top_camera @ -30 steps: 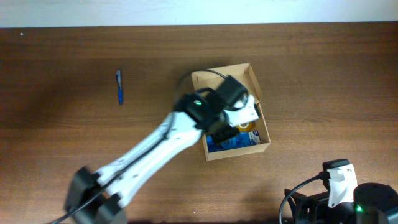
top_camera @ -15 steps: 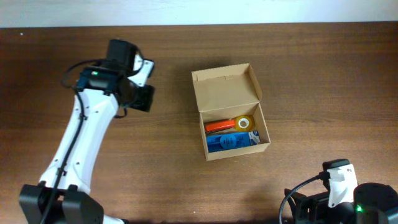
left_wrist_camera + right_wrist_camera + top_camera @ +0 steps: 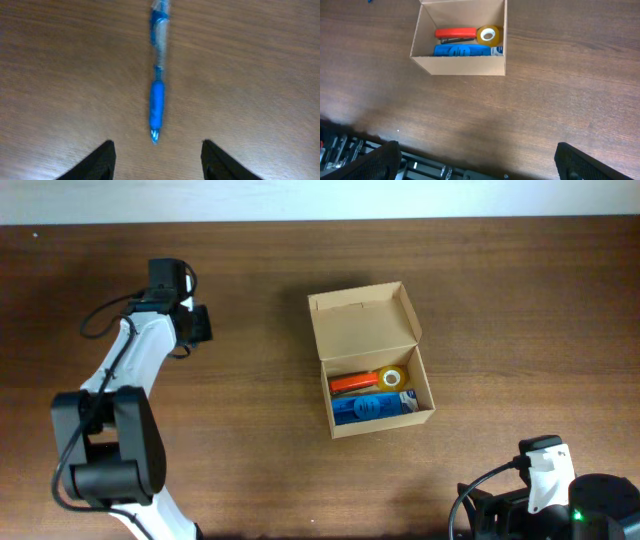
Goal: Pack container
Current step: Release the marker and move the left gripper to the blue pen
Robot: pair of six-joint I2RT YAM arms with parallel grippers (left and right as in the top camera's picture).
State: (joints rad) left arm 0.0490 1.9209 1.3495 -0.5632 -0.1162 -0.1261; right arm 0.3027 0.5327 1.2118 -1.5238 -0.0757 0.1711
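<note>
The container [image 3: 362, 326] is a tan cardboard box with its flap lid open, right of the table's middle. It holds a red item [image 3: 350, 383], a tape roll [image 3: 392, 377] and a blue item [image 3: 368, 407]. It also shows in the right wrist view [image 3: 462, 65]. A blue pen [image 3: 157, 95] lies on the wood just ahead of my left gripper [image 3: 157, 155], which is open and empty, its jaws either side of the pen's tip. In the overhead view the left gripper [image 3: 196, 323] is at the far left and hides the pen. My right gripper [image 3: 480, 162] is open and empty, near the front right.
The right arm's wrist [image 3: 545, 480] with a cable sits at the front right corner. The left arm [image 3: 120, 380] stretches along the table's left side. The pale wall edge [image 3: 320, 200] runs along the back of the table.
My left arm has swung from above the container to the far left and has drawn in over the pen. The right arm has not moved.
</note>
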